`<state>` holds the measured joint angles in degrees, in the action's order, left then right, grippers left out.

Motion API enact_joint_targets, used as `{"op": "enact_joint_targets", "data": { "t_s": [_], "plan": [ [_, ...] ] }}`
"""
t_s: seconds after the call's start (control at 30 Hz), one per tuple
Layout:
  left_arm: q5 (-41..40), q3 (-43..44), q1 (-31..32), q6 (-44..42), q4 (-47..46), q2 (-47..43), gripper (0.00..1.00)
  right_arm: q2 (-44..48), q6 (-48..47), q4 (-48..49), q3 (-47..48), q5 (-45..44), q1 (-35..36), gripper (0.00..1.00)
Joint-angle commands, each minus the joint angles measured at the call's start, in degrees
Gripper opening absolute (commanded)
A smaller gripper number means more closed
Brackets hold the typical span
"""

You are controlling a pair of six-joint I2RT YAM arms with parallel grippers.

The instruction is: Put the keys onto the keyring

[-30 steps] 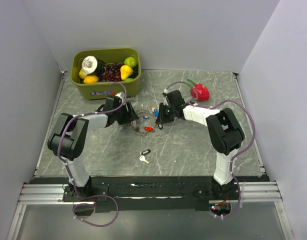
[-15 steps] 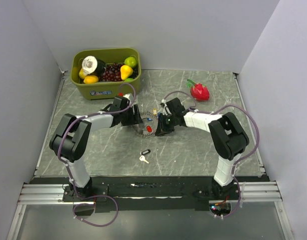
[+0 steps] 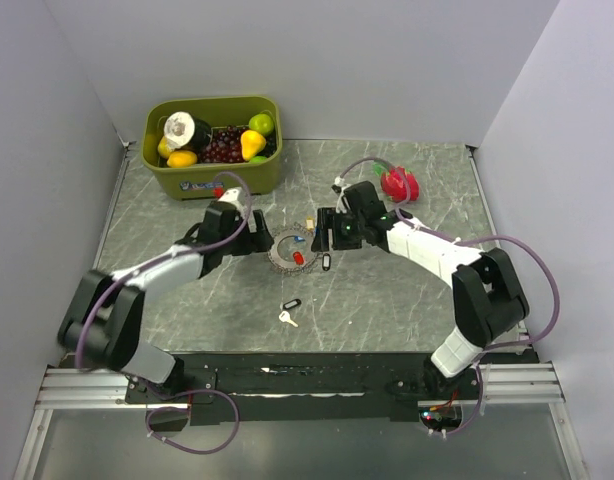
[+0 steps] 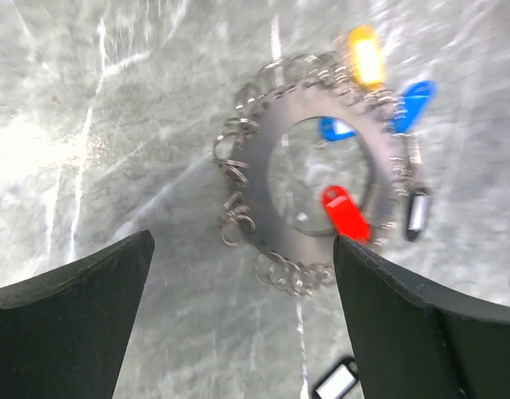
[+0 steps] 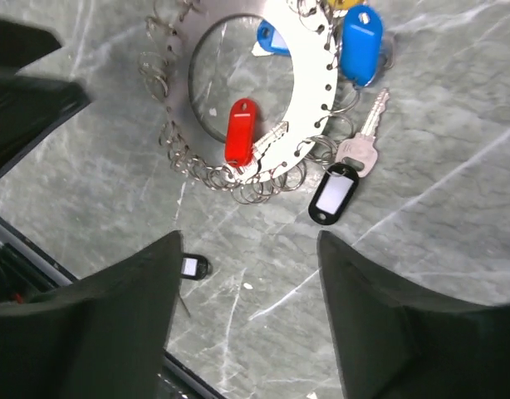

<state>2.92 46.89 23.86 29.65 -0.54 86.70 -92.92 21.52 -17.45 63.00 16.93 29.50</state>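
Currently the keyring (image 3: 279,255) lies on the worktop (image 3: 407,290) between left tool (image 3: 259,240) and right tool (image 3: 329,232), each spread open, empty. Red key (image 5: 241,131) and blue key (image 5: 360,33) rest on it (attachment unclear); 1 loose key lies apart, not yet threaded.

To me the bench top (image 3: 387,290) looks like a grey stone-pattern sheet with pale veins. It is smooth and glossy enough to throw a white glare in the left wrist view. The keyring (image 5: 317,75) is a flat metal plate, matt silver, edged with thin shiny wire rings (image 5: 255,187). The red tag (image 5: 241,130), blue tag (image 5: 360,35) and black tag (image 5: 331,196) are smooth, glossy plastic. The bare key (image 5: 367,125) is bright metal. At the far left corner, the olive bin (image 3: 212,180) looks like smooth plastic.
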Motion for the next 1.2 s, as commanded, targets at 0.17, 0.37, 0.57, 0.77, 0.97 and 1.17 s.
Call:
{"op": "enact_joint_targets", "data": {
  "t_s": [0.17,0.37,0.57,0.77,0.97,1.17],
  "plan": [
    [-2.57,0.63,-1.8,2.34,-4.14,-3.12,0.97,7.58,-0.25,8.03,-6.13,6.52,-6.02,0.99],
    [-6.15,10.66,-0.74,2.61,5.18,8.39,0.95,8.46,-0.34,7.0,-7.37,7.77,-8.49,0.99],
    [-20.89,23.58,7.59,-0.64,17.29,19.81,0.9,8.99,-0.95,4.18,-7.19,5.05,-9.02,0.99],
    [-30.86,33.69,13.49,-1.0,27.33,30.63,0.8,9.69,-1.57,2.51,-7.28,3.47,-9.46,0.99],
    [-27.97,33.62,17.09,-4.42,24.19,32.22,0.65,10.39,-1.92,1.72,-7.1,2.76,-9.9,0.99],
    [-28.23,31.51,21.93,-8.55,19.18,31.17,0.64,11.71,-1.3,2.6,-8.07,1.71,-10.86,0.99]
  ]
}}
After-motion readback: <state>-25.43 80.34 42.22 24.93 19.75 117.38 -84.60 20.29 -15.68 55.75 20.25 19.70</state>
